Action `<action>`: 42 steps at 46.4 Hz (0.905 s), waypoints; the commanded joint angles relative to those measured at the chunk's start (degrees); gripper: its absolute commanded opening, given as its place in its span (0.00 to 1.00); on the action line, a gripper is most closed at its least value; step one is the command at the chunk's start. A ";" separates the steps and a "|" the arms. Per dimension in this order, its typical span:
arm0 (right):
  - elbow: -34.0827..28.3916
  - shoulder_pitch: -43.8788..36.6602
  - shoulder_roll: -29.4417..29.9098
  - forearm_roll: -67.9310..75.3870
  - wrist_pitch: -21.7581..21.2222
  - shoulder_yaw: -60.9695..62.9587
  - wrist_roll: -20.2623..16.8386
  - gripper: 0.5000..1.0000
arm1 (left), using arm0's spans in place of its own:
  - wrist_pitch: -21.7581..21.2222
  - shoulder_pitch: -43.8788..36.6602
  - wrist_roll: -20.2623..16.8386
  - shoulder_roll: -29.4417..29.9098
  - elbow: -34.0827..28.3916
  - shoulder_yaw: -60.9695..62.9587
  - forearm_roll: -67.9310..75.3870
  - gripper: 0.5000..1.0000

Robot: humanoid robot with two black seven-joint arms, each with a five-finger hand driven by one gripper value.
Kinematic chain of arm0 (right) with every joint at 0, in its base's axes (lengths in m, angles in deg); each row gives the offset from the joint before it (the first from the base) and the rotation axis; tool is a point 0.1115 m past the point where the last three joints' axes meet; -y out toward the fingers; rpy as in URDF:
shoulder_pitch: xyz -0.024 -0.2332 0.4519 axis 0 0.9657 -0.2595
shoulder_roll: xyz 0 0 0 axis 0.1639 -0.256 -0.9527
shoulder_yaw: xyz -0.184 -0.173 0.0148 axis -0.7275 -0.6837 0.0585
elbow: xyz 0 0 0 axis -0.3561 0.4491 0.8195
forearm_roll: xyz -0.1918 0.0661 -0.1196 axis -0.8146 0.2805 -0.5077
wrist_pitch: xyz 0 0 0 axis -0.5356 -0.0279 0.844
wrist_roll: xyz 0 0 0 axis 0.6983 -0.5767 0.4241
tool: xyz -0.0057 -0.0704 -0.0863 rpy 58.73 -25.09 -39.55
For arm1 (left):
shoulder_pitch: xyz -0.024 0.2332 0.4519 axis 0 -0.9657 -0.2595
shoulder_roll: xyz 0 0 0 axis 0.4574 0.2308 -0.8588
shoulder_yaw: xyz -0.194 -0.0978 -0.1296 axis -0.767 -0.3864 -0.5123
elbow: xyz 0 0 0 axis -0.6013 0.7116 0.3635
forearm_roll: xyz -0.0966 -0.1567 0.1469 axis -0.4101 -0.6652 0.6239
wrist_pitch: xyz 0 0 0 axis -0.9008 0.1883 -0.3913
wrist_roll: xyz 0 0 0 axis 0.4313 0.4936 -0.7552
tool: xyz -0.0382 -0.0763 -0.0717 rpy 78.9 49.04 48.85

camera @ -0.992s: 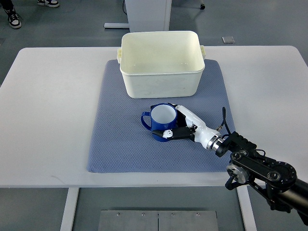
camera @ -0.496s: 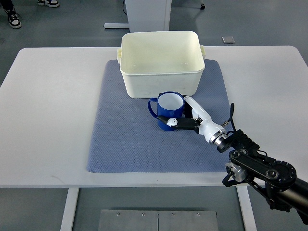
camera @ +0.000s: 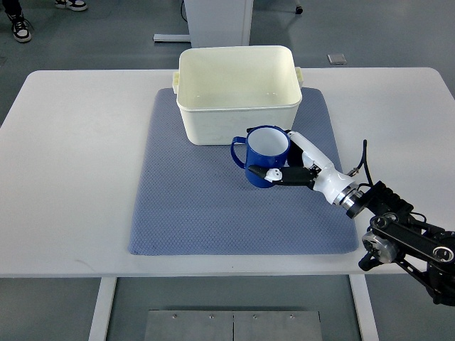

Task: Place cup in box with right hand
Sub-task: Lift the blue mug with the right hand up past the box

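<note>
- Top view shows a white table with a blue-grey mat spread across its middle.
- On the mat's upper part stands a cream box, open-topped, with nothing visible inside it.
- Just below the box's front wall, right of centre in the frame, is a blue cup with a white inside; its handle points toward the left of the frame, and nothing shows inside it.
- From the lower right corner the right robot hand reaches in, its black fingers clasped around the cup's right side.
- The cup is held clear of the mat; whether it touches the box wall cannot be told.
- A shoe shows on the grey floor in the upper left corner.
- Between cup and box opening, only the box's front wall stands.
</note>
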 commanded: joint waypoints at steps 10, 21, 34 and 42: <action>-4.24 -2.97 -9.81 6.96 -5.30 0.36 2.11 0.00 | -0.01 0.00 0.01 0.00 0.00 0.03 0.00 1.00; -4.86 -8.50 -13.77 10.39 -6.53 5.01 -0.61 0.00 | -0.01 0.00 0.01 0.00 0.00 0.03 0.00 1.00; -4.33 -15.62 -11.67 12.68 -5.65 8.88 -8.09 0.00 | -0.01 0.00 0.01 0.00 0.00 0.03 0.00 1.00; -2.40 -17.99 -6.32 12.24 0.04 8.10 -11.86 0.00 | -0.09 0.00 0.01 0.00 0.00 0.03 0.00 1.00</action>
